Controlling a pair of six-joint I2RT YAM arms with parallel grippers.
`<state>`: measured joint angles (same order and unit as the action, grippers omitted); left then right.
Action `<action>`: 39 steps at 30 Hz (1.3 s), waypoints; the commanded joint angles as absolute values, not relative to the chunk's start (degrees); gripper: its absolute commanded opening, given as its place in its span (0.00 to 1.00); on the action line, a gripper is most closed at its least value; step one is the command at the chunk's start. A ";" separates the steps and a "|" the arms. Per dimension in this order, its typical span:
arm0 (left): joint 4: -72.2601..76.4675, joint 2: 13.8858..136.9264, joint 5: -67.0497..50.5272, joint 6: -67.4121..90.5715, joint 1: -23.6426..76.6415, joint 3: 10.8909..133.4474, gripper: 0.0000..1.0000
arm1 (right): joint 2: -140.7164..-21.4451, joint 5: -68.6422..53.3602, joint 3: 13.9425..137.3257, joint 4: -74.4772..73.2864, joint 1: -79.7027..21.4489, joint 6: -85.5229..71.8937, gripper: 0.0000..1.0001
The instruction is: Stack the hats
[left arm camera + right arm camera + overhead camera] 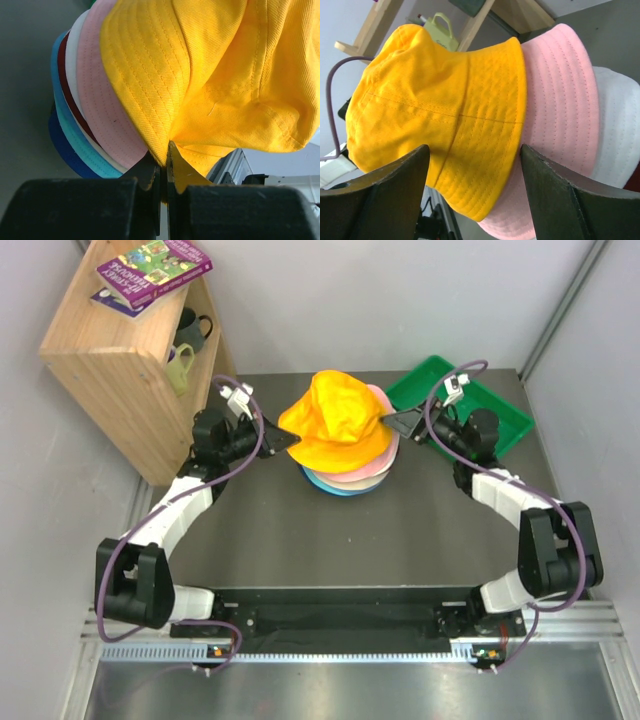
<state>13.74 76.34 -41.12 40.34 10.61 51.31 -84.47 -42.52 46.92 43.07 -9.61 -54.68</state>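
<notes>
1. Placement is judged to be the step in hand: the orange-yellow hat is seen draped, crumpled and tilted, over the pile of hats at the middle of the tabletop, near the green tray.
2. The left tool is pressed together on the brim of the orange-yellow hat, with a fold of cloth pinched between its fingers. The brim on that side is held up off the pile.
3. The right tool is spread wide. The opposite brim is framed between its fingers but, as far as can be told, is not gripped.
4. Beneath are nested the pink hat, white hat, dark red hat, teal hat and blue hat, their brims fanned out.
5. For a good finish, the yellow crown should be centred over the pink crown before anything is let go.
6. The free brim could be taken by the right tool so that the hat is stretched flat and drawn down evenly. A one-sided pull is likely to drag the soft pile sideways.
7. The pinched brim should be lowered rather than dropped, so that no cloth is folded under.
8. Release is best made only once the brim is resting all round, and the tools are best drawn outward and level, so that nothing is snagged.
</notes>
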 commanded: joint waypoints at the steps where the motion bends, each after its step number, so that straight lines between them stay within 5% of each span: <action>1: 17.57 74.88 -41.40 39.99 10.19 52.65 0.00 | -85.52 -46.05 46.41 51.42 -9.84 -58.71 0.67; 3: 18.10 75.15 -41.66 40.43 10.20 52.82 0.00 | -85.43 -45.97 46.06 51.15 -9.93 -58.80 0.56; 4: 18.37 75.23 -41.83 40.52 10.11 52.91 0.00 | -85.43 -45.88 45.97 51.07 -9.84 -58.89 0.42; 8: 20.65 75.06 -41.40 41.48 10.19 52.74 0.00 | -85.25 -44.65 45.88 47.73 -9.76 -57.83 0.10; 10: 21.62 74.71 -40.44 42.01 10.11 52.39 0.10 | -85.17 -44.21 45.53 47.72 -9.67 -57.83 0.00; 13: 22.94 73.92 -39.12 42.71 10.11 51.68 0.40 | -84.29 -42.81 44.30 47.81 -9.23 -57.92 0.00; 20: 27.94 71.02 -35.33 47.01 8.27 48.43 0.52 | -81.74 -40.70 43.77 44.30 -8.17 -55.64 0.00; 25: 33.12 72.51 -36.12 49.39 7.91 47.99 0.42 | -81.21 -40.17 44.30 42.80 -8.09 -54.93 0.00; 31: 38.23 77.51 -39.45 52.20 7.91 50.45 0.03 | -77.62 -40.08 45.96 40.78 -8.17 -53.97 0.00; 39: 45.96 82.79 -41.22 56.16 7.91 52.56 0.00 | -71.98 -36.83 45.00 37.63 -5.81 -53.35 0.00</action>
